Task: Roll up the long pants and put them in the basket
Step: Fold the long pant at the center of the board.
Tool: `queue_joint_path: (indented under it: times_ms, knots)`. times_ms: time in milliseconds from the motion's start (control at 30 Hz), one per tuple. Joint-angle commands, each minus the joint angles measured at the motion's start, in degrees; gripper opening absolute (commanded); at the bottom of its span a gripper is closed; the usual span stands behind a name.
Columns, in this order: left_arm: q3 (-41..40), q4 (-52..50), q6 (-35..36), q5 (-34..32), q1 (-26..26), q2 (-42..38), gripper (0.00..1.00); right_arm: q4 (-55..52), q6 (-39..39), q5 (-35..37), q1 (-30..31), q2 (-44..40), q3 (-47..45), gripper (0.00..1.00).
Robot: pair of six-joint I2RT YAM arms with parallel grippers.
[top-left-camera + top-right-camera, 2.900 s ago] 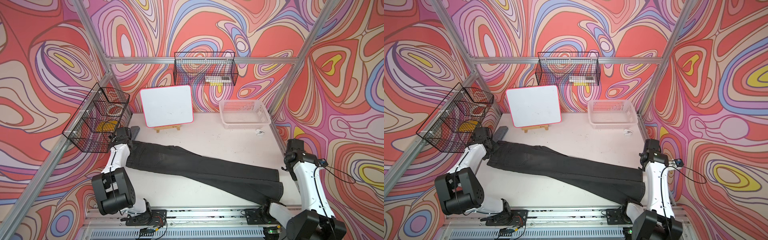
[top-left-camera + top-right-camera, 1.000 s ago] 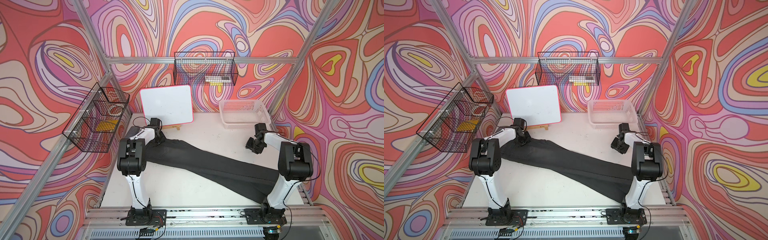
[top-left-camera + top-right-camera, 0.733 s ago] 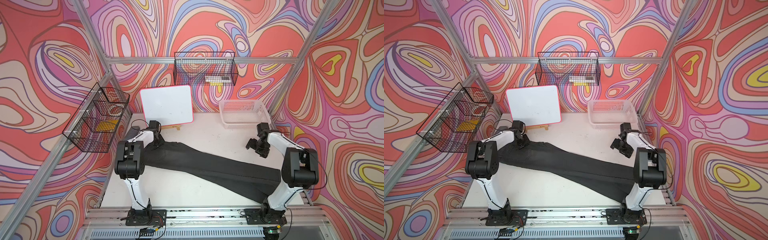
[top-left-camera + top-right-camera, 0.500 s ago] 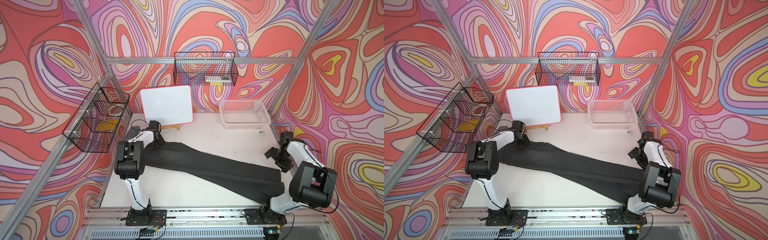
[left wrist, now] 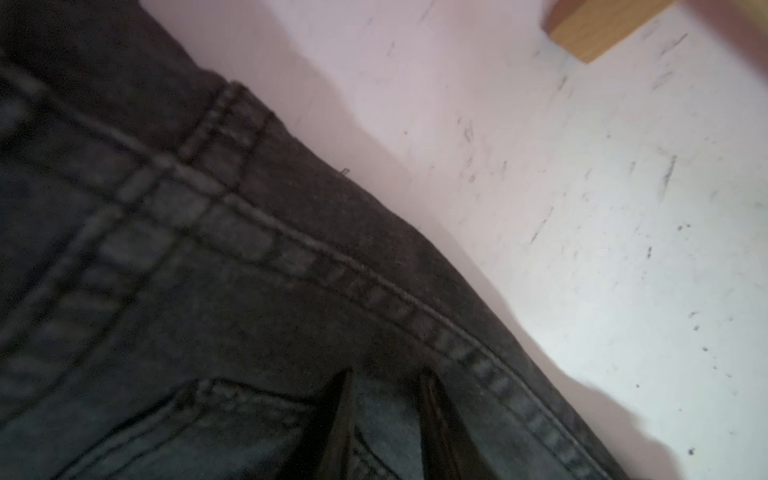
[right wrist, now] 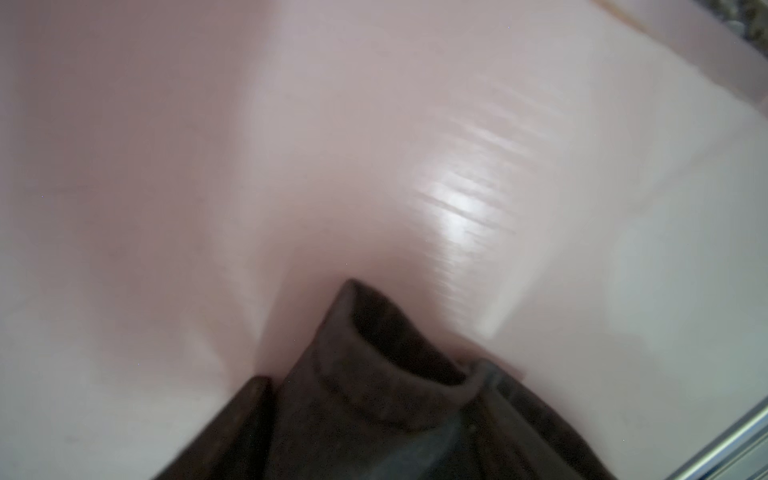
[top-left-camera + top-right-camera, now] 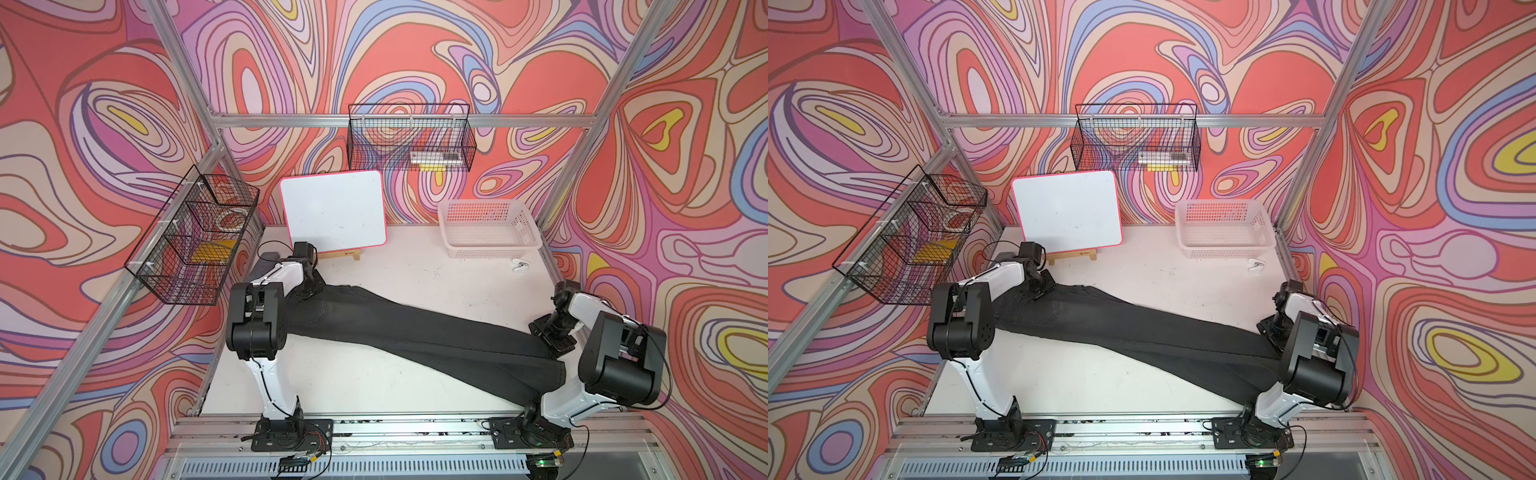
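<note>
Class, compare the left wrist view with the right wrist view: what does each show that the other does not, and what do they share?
Only the left wrist view: stitched seams and a pocket on the long pants, the left gripper closing on that fabric, a wooden easel foot. Only the right wrist view: an open leg cuff between the fingers of the right gripper, a metal rail. Both: black denim on the white table.
</note>
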Motion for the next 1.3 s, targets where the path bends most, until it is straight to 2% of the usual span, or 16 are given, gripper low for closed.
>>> queue_joint_path:
  times_ms: [0, 167, 467, 500, 533, 567, 600, 667, 800, 967, 1133, 1267]
  knots:
    - [-2.27, -4.19, 0.79, -1.54, 1.27, -0.81, 0.29, 8.43, 3.4, -2.2, -0.12, 4.66, -4.09, 0.39]
    - [-4.16, -4.27, -0.73, 1.16, 1.12, -1.78, 0.25, 11.86, 0.2, -1.89, -0.07, 9.02, 4.11, 0.0]
    - [-8.07, -6.68, -3.67, 1.76, -2.4, -6.65, 0.23, 9.49, -11.77, -0.86, 1.51, 21.8, 27.44, 0.0]
    - [-8.86, -6.57, -4.35, 1.98, -2.52, -7.26, 0.23, 8.65, -13.28, -1.39, 2.06, 22.86, 30.1, 0.05]
    - [-9.72, -6.47, -5.0, 2.16, -2.51, -7.77, 0.23, 7.15, -14.78, -2.04, 2.93, 23.72, 32.62, 0.31]
    - [-10.21, -6.64, -5.27, 1.83, -2.51, -8.06, 0.23, 6.37, -15.96, -1.84, 4.1, 23.31, 33.32, 0.51]
    - [-10.53, -6.73, -5.28, 1.66, -2.55, -8.19, 0.23, 6.36, -16.73, -1.38, 5.11, 22.04, 32.69, 0.63]
    - [-10.46, -6.97, -5.19, 0.91, -2.51, -8.32, 0.23, 6.44, -17.23, -1.69, 6.56, 17.57, 29.5, 0.77]
    - [-9.65, -6.99, -5.19, 1.35, -2.51, -8.26, 0.23, 0.28, -17.91, -2.08, 8.7, 10.11, 26.29, 0.8]
    - [-8.18, -7.25, -4.8, 2.22, -2.51, -7.65, 0.24, -6.98, -11.15, -0.85, 9.28, -0.51, 18.28, 0.81]
    - [-8.13, -6.65, -3.4, 2.5, -2.51, -6.93, 0.24, -0.61, -3.09, -4.39, 10.92, -2.91, 8.96, 0.81]
    - [-8.77, -5.79, -2.55, 3.3, -2.33, -6.52, 0.24, 5.84, 0.87, -2.24, 13.62, 0.01, 8.93, 0.81]
